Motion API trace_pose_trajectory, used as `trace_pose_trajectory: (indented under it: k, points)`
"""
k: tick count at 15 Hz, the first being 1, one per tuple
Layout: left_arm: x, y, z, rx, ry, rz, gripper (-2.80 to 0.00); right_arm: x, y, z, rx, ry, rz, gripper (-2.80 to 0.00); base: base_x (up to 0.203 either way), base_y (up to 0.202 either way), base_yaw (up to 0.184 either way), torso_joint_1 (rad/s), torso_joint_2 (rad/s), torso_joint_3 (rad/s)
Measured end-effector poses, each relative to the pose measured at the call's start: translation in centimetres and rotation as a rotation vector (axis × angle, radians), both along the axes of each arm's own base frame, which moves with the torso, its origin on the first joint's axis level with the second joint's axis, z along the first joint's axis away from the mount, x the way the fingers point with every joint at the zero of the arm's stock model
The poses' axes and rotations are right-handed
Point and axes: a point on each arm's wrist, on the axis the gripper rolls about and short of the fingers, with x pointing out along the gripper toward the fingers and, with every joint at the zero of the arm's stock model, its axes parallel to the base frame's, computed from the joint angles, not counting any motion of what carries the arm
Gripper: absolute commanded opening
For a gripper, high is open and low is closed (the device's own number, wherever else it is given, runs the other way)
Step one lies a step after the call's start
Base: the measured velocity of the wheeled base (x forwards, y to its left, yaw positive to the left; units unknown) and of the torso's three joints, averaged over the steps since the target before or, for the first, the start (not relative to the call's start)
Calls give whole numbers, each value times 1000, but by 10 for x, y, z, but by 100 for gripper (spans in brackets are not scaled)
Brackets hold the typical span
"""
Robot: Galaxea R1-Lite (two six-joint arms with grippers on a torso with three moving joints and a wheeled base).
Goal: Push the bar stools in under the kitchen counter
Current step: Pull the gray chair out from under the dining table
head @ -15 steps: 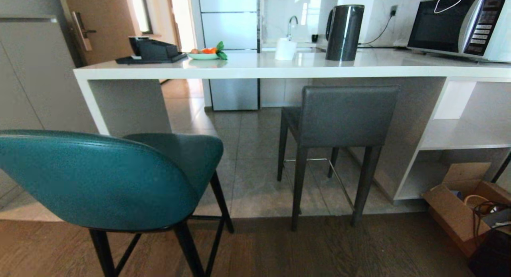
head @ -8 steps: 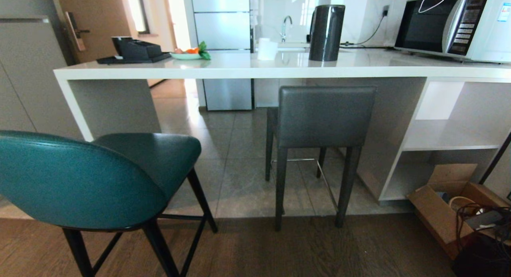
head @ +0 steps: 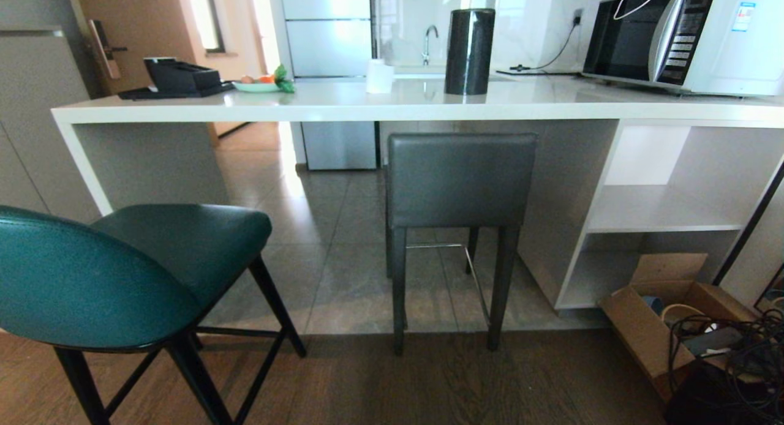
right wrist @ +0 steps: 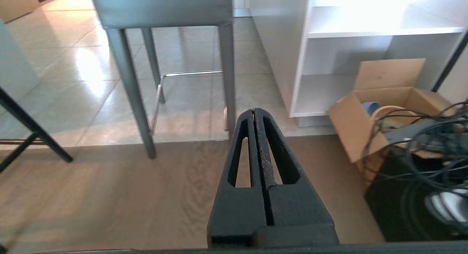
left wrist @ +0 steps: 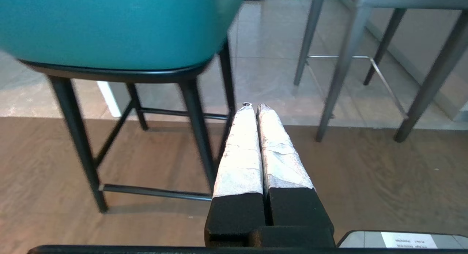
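With both my left gripper [left wrist: 255, 107] and right gripper [right wrist: 254, 112] pressed closed and empty, the 2 stools stand ahead: the teal stool [head: 122, 272] nearer my left arm, clear of the counter [head: 392, 109], the grey stool [head: 459, 180] at its edge.

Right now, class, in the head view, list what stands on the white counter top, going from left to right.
Black tray with a black box → pale plate of fruit and greens → white paper roll → tall black cylindrical kettle → white microwave with a dark door, all on the glossy off-white kitchen counter.
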Motion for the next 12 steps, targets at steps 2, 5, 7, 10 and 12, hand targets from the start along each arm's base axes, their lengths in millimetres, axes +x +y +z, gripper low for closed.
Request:
trace_pose_trajectory:
  k: [2, 5, 7, 10, 12]
  points:
    - [0, 0, 0, 0, 0, 1, -280, 0, 0, 0, 1, 0, 0, -280, 0, -196, 0, 1, 2, 0]
    - [0, 0, 0, 0, 0, 2, -280, 0, 0, 0, 2, 0, -1, -280, 0, -194, 1, 1, 2, 3]
    - [0, 0, 0, 0, 0, 2, -280, 0, 0, 0, 4, 0, -1, -280, 0, -191, 1, 3, 6, 7]
    - [0, 0, 0, -1, 0, 3, -280, 0, 0, 0, 5, 0, -1, -280, 0, -188, 0, 7, 0, 2]
    - [0, 0, 0, -2, 0, 4, -280, 0, 0, 0, 5, 0, -1, -280, 0, -111, 0, 0, 4, -2]
